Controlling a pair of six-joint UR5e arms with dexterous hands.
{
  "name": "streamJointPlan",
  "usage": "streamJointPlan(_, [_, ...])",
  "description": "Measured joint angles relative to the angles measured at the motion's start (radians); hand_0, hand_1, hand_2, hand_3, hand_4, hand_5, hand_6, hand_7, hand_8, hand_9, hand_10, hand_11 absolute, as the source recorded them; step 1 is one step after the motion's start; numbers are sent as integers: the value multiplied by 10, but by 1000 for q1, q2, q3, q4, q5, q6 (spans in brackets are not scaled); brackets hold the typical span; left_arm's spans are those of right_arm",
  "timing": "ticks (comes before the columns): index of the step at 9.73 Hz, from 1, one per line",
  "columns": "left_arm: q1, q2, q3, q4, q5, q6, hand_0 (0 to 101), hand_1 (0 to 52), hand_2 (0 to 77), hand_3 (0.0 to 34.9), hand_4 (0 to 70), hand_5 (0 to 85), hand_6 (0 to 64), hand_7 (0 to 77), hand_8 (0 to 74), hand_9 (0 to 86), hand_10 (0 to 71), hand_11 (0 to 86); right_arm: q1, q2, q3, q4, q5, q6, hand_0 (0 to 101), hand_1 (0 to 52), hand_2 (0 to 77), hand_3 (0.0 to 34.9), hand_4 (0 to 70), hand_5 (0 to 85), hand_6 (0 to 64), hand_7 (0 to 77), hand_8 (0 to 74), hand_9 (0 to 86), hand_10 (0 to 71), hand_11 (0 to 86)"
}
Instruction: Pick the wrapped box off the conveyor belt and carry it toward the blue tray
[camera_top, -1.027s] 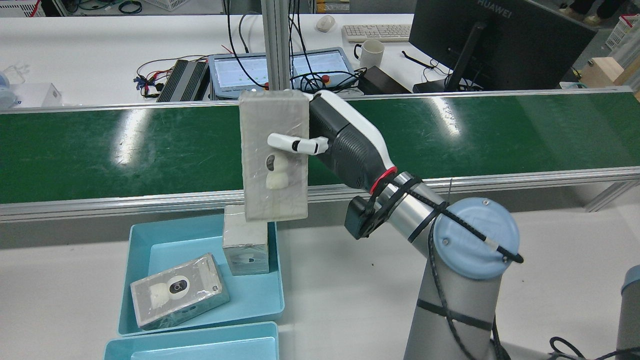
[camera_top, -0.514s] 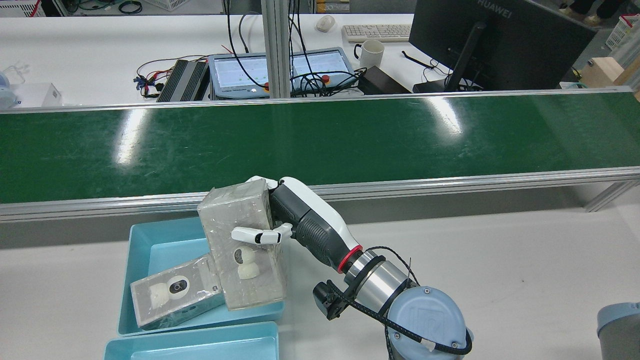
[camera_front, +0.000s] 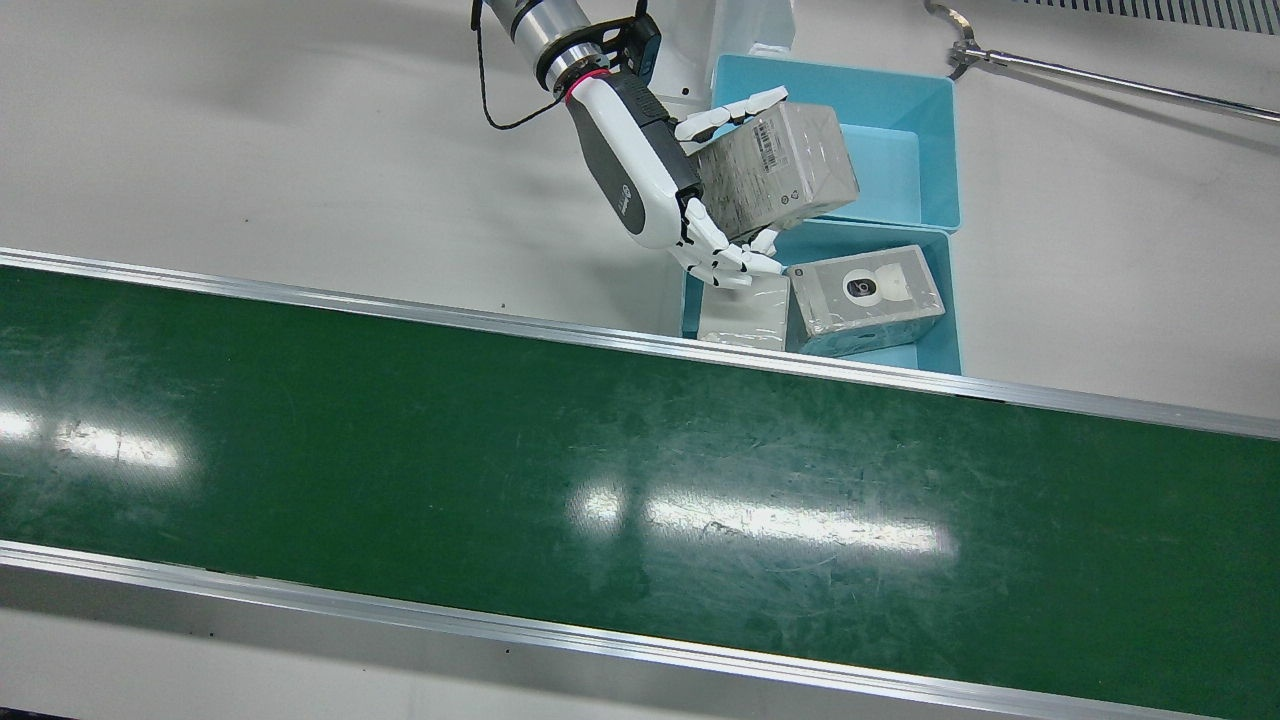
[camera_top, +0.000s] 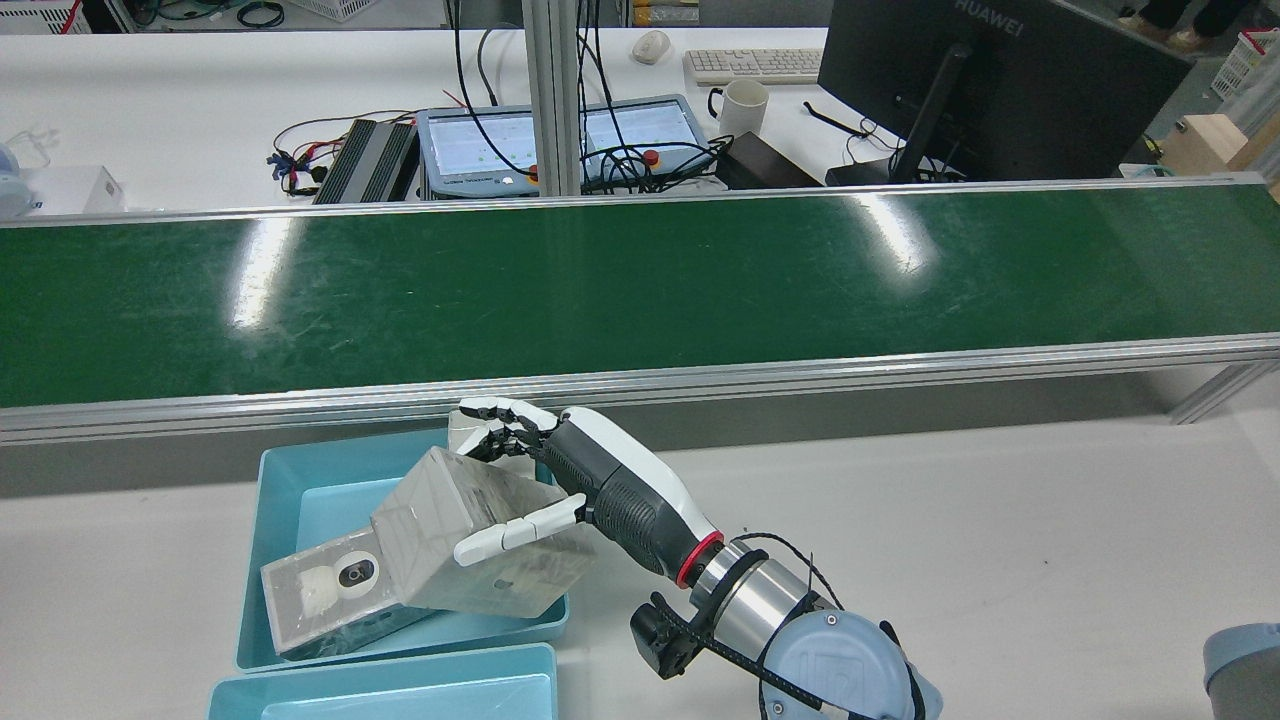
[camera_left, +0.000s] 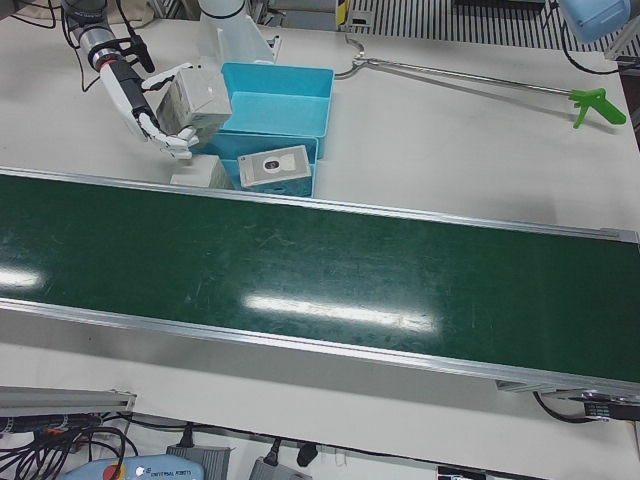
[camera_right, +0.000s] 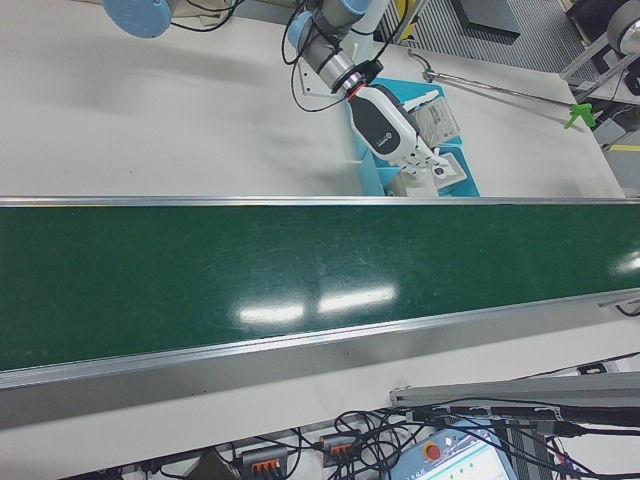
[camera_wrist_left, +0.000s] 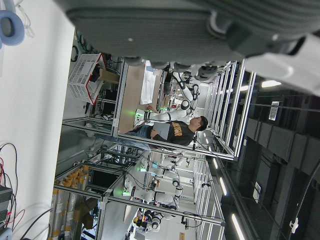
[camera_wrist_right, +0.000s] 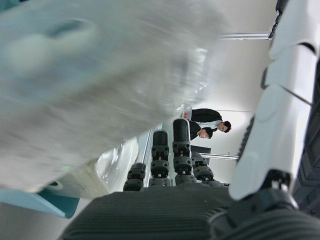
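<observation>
My right hand (camera_front: 650, 170) is opening around the wrapped box (camera_front: 785, 165), with the thumb on one face and the fingers (camera_front: 725, 258) stretched along the opposite side. The grey, film-wrapped box is tilted over the right part of the blue tray (camera_top: 255, 560) and seems to lean on a lying box there. The hand (camera_top: 600, 480) and box (camera_top: 430, 510) also show in the rear view. The right hand view shows the box as a blur close to the palm. My left hand (camera_wrist_left: 200, 20) shows only as a dark underside in its own view.
The tray (camera_front: 952, 300) holds a lying box with a camera picture (camera_front: 865, 290) and an upright box (camera_front: 745, 310) beside the fingers. A second blue tray (camera_front: 900, 150) adjoins it. The green conveyor belt (camera_front: 600, 480) runs past. A grabber tool (camera_front: 1100, 80) lies on the table.
My right hand has carried the box from above the belt down over the blue tray. The box has tipped from upright to strongly tilted, and the fingers have stretched out.
</observation>
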Motion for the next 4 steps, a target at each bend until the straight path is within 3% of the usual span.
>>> streamJointPlan(1, [0, 0, 0, 0, 0, 0, 0, 0, 5, 0, 5, 11, 0, 5, 5, 5, 5, 5, -7, -2, -2, 0, -7, 6, 403, 224, 49, 1, 27, 164, 98, 393, 196, 289, 16, 224])
streamJointPlan(2, [0, 0, 0, 0, 0, 0, 0, 0, 5, 0, 5, 11, 0, 5, 5, 5, 5, 5, -5, -3, -1, 0, -24, 17, 399, 115, 38, 14, 27, 38, 0, 289, 71, 191, 0, 60])
streamJointPlan(3, [0, 0, 0, 0, 0, 0, 0, 0, 5, 0, 0, 11, 0, 5, 5, 5, 5, 5, 10, -4, 1, -1, -47, 36, 406, 27, 22, 77, 5, 5, 0, 22, 55, 16, 0, 16])
streamJointPlan(4, [0, 0, 0, 0, 0, 0, 0, 0, 5, 0, 5, 11, 0, 5, 5, 5, 5, 5, 40, -6, 7, -1, -72, 63, 406, 27, 22, 77, 5, 5, 0, 22, 55, 16, 0, 16])
